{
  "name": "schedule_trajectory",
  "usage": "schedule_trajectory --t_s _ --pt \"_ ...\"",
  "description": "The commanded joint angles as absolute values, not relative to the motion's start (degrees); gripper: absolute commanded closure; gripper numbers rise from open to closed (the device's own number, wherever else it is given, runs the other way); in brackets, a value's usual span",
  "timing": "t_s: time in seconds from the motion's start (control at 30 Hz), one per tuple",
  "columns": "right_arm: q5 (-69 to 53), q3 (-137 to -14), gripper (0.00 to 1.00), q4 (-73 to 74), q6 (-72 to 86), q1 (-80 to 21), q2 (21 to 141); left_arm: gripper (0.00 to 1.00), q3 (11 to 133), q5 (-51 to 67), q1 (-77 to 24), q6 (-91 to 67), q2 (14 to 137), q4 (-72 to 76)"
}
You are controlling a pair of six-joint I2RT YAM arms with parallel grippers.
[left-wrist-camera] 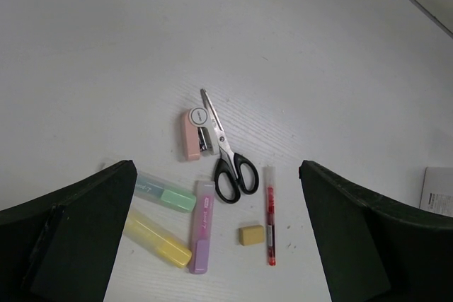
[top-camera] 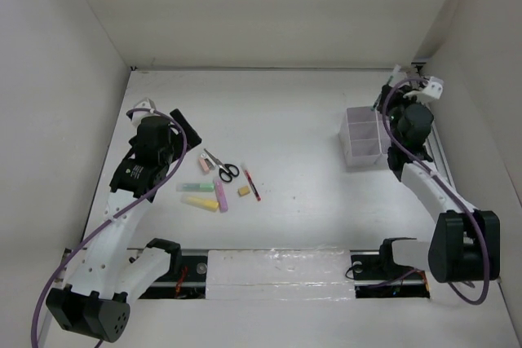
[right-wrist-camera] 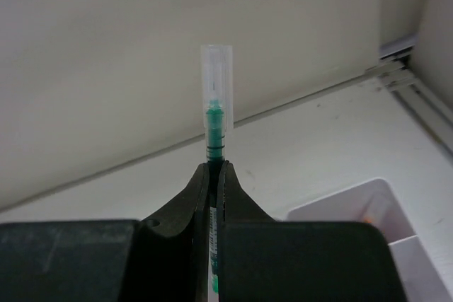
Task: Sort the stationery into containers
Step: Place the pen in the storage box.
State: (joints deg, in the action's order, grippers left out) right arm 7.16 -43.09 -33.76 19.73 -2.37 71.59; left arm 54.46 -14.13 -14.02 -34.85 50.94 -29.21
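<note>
Right wrist view has the right fingers (right-wrist-camera: 192, 199) closed tight on a green pen (right-wrist-camera: 214, 139). They pinch its barrel just below the clear cap, so the capped end stands up above the fingertips. At the lower right of that view a corner of the white divided box (right-wrist-camera: 333, 201) shows. In the top view this arm hovers just beside the box (top-camera: 349, 143) at the far right of the desk (top-camera: 310, 201).

The pen looks light, stiff and smooth-walled. Held on so narrow a line it could pivot or slip, so a release low over a compartment seems wise.

The left fingers (left-wrist-camera: 71, 238) are spread wide and hold nothing. They are poised over the rest of the stationery on the left: scissors (left-wrist-camera: 228, 157), a red pen (left-wrist-camera: 270, 217), a tan eraser (left-wrist-camera: 251, 235), a green marker (left-wrist-camera: 164, 194), a yellow marker (left-wrist-camera: 157, 240) and a pink marker (left-wrist-camera: 202, 225).

The scissors are probably the heaviest piece and lie flat, so across the pivot is likely the surest hold. The markers may roll, so mid-barrel suits them. The eraser should be soft and grippy.
</note>
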Motion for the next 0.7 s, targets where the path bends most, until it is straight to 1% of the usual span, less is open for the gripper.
schedule_trajectory --t_s 0.0,0.17,0.27,0.33,0.43,0.67 --pt "14.14 -41.05 1.0 -46.58 22.32 0.34 69.52 0.0 55.2 -13.45 -13.89 -33.84 50.71 -27.07" --pt "16.16 -40.52 1.0 -50.62 21.8 3.69 72.5 0.0 55.2 -12.92 -13.89 -33.84 50.1 -27.07" --pt "17.23 -39.03 1.0 -56.41 21.8 5.79 74.87 0.0 54.67 -12.92 -13.89 -33.84 49.39 -26.55" --pt "15.48 -39.02 1.0 -59.92 23.47 7.29 77.6 0.0 54.67 -12.4 -13.89 -33.84 49.39 -26.54" --pt "10.73 -40.42 1.0 -61.26 24.79 9.32 81.12 0.0 54.67 -12.39 -13.89 -33.84 49.39 -26.54" --pt "8.09 -43.51 1.0 -61.26 26.71 10.63 87.0 0.0 54.67 -12.39 -13.89 -33.84 48.78 -26.54"
